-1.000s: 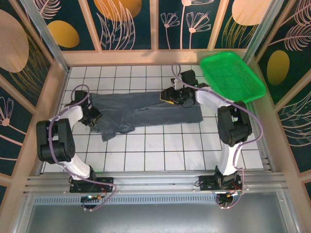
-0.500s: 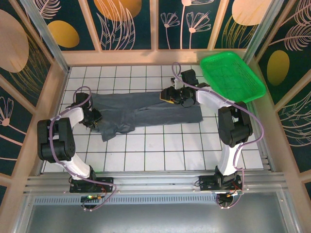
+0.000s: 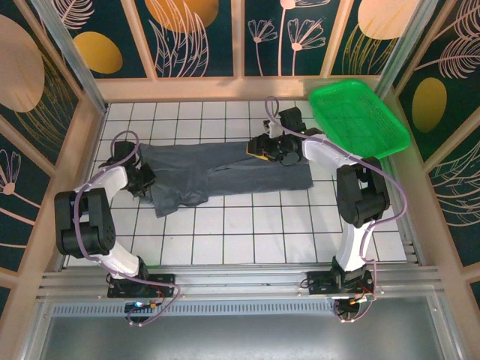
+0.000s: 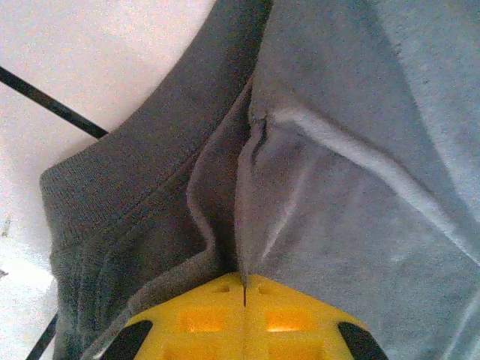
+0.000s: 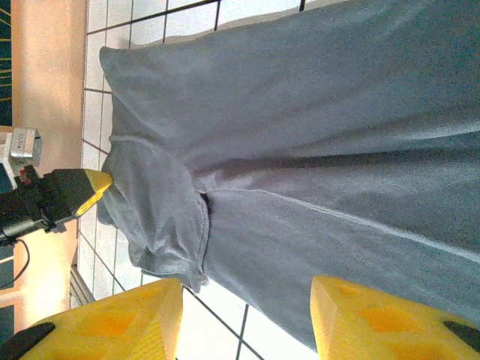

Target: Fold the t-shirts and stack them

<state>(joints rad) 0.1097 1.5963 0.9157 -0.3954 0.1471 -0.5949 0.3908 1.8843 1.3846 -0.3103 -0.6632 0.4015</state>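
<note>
My left pincer (image 3: 145,179) sits at the left end of the t-shirt (image 3: 225,169), its yellow fingers (image 4: 187,324) pressed together on a fold of the grey cloth beside a ribbed edge. The t-shirt lies stretched across the white tiled tabletop (image 3: 247,225), bunched on my left and flatter toward the right. My right pincer (image 3: 265,150) hangs over its far edge, fingers apart with nothing between them. A green basket (image 3: 360,116) rests at the far right corner.
</note>
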